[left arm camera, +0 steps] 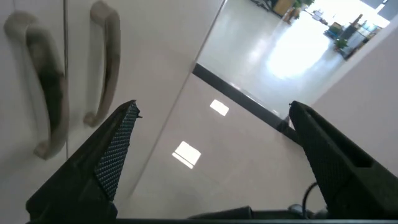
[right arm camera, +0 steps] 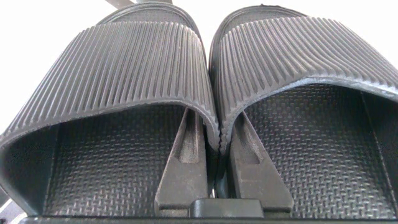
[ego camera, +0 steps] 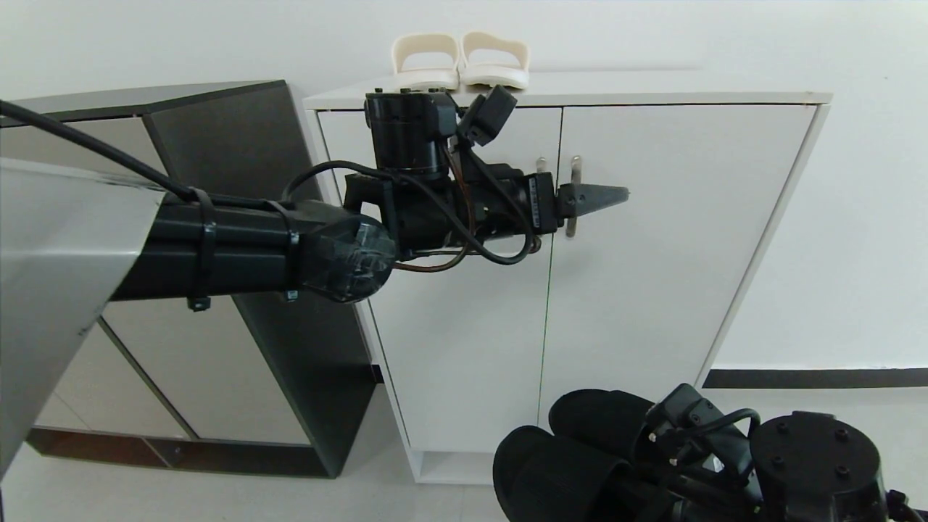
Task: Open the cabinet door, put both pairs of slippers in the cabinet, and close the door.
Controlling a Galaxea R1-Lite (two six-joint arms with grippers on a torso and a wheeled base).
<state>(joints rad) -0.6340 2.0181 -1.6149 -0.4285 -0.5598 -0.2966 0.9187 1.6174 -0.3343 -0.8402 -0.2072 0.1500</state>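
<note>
Looks like door-opening: left tool (left arm camera: 211, 115) is held open beside the door handle (left arm camera: 106, 62), to be gripped next, while black slippers (right arm camera: 143, 68) are clamped by right tool (right arm camera: 216, 149).

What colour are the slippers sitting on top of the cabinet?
The slippers are cream, clearest in the head view.

One pair of slippers (ego camera: 460, 61) sits atop the cabinet (ego camera: 652, 254), toward its left. The left gripper (ego camera: 616, 194) is before the door handles (ego camera: 575, 165) — the other pair (ego camera: 573, 449), in the right gripper (right arm camera: 216, 124), lower in front.
</note>
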